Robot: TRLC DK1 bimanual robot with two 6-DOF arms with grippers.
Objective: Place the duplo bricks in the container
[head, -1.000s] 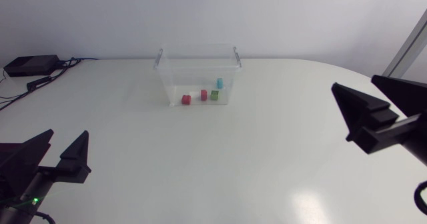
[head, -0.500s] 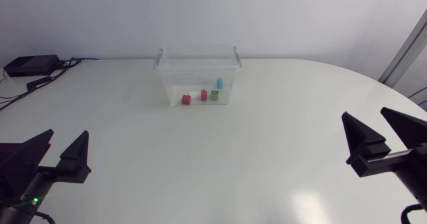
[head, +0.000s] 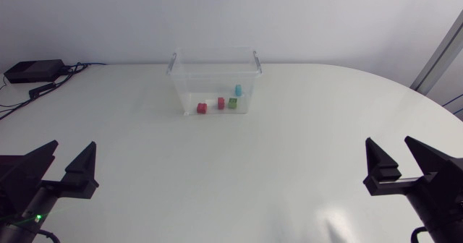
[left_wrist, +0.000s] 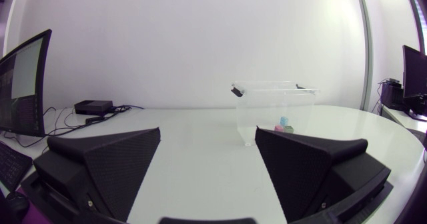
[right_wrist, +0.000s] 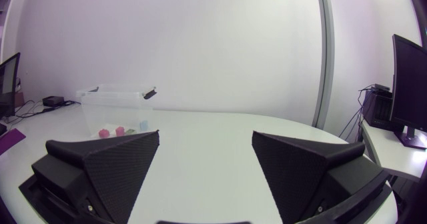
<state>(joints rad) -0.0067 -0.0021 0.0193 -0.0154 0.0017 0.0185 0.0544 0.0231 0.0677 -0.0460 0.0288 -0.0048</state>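
White table point(head: 217, 171), rounded far edge: bearing surface for every item below; extends under and ahead of both grippers.

Clear plastic container point(head: 210, 84), rectangular, open-topped, a latch handle at each short end: upright on the table, well ahead of both grippers and well apart from each. Ahead and to the right of the left gripper point(head: 72, 147); ahead and to the left of the right gripper point(head: 389, 143).

Left gripper, matte black, two broad wedge-shaped fingers: spread wide, nothing between them, fingertips pointed toward the container. High over the near side of the table.

Right gripper, same build: likewise spread wide, holding nothing, touching nothing. High over the near side of the table, well apart from the left gripper.

Black box point(head: 32, 71), flat, cables trailing from it: at the far table edge, far ahead of the left gripper and off to its left, well apart from the container.

Duplo bricks, four small blocks, all low inside the container:
- Red brick point(head: 202, 108): by the container wall nearest the grippers; of the four, the one nearest the left gripper.
- Second red brick point(head: 221, 103): near the first, on the right-gripper side.
- Green brick point(head: 233, 103): just beside the second red brick, nearer the right gripper.
- Light-blue brick point(head: 238, 90): beyond the green brick, farthest from both grippers.
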